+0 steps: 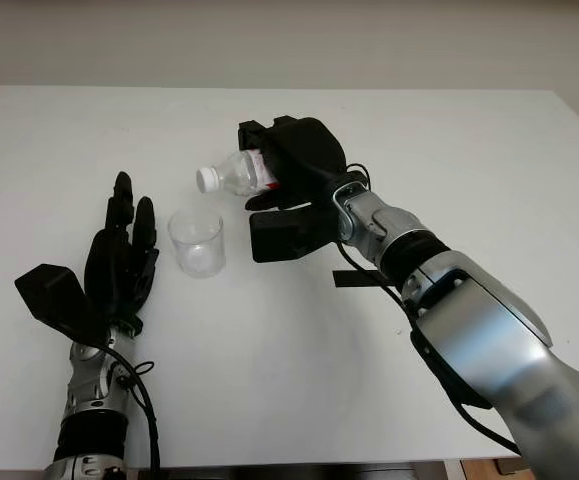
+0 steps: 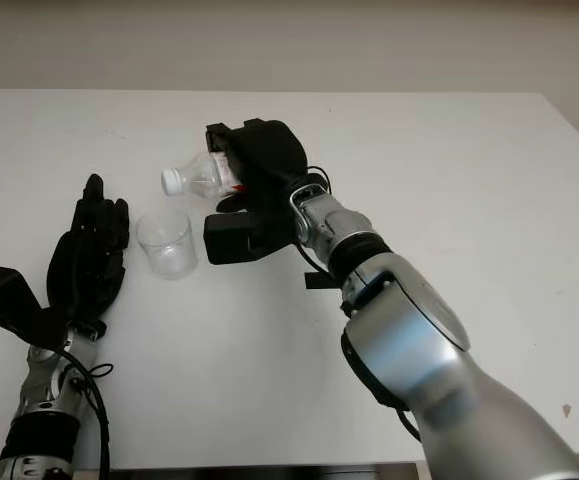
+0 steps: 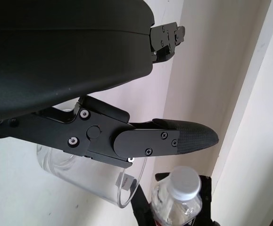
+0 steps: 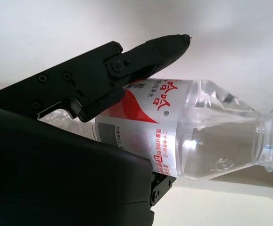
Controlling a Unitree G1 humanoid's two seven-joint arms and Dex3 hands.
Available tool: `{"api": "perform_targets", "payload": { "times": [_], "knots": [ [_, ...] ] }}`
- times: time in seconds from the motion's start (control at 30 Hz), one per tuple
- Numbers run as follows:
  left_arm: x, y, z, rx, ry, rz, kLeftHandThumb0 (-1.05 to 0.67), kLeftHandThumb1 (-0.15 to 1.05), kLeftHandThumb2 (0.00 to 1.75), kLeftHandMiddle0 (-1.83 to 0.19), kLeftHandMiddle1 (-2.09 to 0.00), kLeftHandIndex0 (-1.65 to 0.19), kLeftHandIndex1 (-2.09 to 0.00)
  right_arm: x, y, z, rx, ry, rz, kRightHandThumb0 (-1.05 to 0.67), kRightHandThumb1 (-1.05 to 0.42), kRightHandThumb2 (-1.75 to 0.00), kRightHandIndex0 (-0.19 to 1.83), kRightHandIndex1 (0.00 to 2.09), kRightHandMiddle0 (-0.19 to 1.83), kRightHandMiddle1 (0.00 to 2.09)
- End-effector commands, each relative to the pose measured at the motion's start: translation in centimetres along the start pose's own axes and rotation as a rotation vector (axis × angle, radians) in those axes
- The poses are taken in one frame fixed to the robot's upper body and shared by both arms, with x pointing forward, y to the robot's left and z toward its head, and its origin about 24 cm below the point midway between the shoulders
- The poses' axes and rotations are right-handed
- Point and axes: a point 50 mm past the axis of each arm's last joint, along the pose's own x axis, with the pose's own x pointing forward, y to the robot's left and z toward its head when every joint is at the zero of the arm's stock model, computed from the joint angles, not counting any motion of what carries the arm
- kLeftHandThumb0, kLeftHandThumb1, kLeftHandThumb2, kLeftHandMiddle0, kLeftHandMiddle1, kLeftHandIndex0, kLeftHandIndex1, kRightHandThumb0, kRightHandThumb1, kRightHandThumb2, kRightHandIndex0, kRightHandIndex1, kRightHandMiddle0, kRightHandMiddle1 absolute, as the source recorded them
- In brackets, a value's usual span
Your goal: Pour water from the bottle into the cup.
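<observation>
My right hand [image 1: 287,170] is shut on a clear plastic water bottle [image 1: 237,173] with a red and white label [image 4: 148,125]. The bottle is tipped almost level above the table, its white cap [image 1: 207,179] on and pointing left, just above and behind the cup. The clear plastic cup [image 1: 197,242] stands upright on the white table [image 1: 269,340], and I cannot make out any water in it. My left hand [image 1: 124,250] is open just left of the cup, apart from it. The left wrist view has the cup [image 3: 79,179] beside a black finger [image 3: 174,141] and the bottle's cap [image 3: 182,181] beyond.
The table's far edge [image 1: 269,88] runs against a pale wall. Bare table surface lies right of my right forearm [image 1: 469,300] and in front of the cup.
</observation>
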Motion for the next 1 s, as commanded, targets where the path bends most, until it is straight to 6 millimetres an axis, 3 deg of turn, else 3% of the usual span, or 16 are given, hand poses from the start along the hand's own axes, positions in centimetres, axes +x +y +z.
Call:
{"api": "perform_targets", "payload": {
  "times": [0.0, 0.13, 0.2, 0.37, 0.7, 0.97],
  "knots": [
    [-0.7, -0.2, -1.5, -0.016, 0.056, 0.009, -0.74, 1.05, 0.40, 0.13, -0.06, 0.16, -0.05, 1.1, -2.0, 0.1, -0.080, -0.025, -0.076, -0.39, -1.05, -0.20, 1.17, 2.09, 0.54, 2.09],
    [-0.8, -0.2, -1.6, -0.023, 0.052, 0.011, -0.73, 1.05, 0.41, 0.13, -0.06, 0.15, -0.06, 1.3, -2.3, 0.4, -0.168, -0.047, -0.109, -0.41, -1.05, -0.13, 1.06, 2.09, 0.39, 2.09],
    [-0.8, -0.2, -1.7, -0.027, 0.056, 0.014, -0.74, 1.05, 0.39, 0.13, -0.05, 0.16, -0.06, 1.3, -2.4, 0.4, -0.183, -0.055, -0.124, -0.45, -1.03, -0.08, 1.06, 2.09, 0.32, 1.92],
    [-0.9, -0.4, -1.9, -0.043, 0.054, 0.021, -0.73, 1.05, 0.38, 0.14, -0.05, 0.16, -0.05, 1.4, -2.5, 0.7, -0.192, -0.065, -0.137, -0.48, -1.04, -0.06, 1.06, 2.09, 0.34, 1.82],
    [-0.7, -0.5, -2.2, -0.052, 0.061, 0.027, -0.72, 1.05, 0.40, 0.15, -0.05, 0.17, -0.05, 1.4, -2.8, 1.1, -0.159, -0.096, -0.167, -0.42, -1.05, -0.10, 1.14, 2.09, 0.33, 2.08],
    [-0.7, -0.6, -2.3, -0.037, 0.058, 0.022, -0.73, 1.05, 0.41, 0.16, -0.05, 0.18, -0.04, 1.4, -2.8, 1.2, -0.181, -0.117, -0.163, -0.46, -1.05, -0.08, 1.13, 2.09, 0.27, 2.05]
  ]
}}
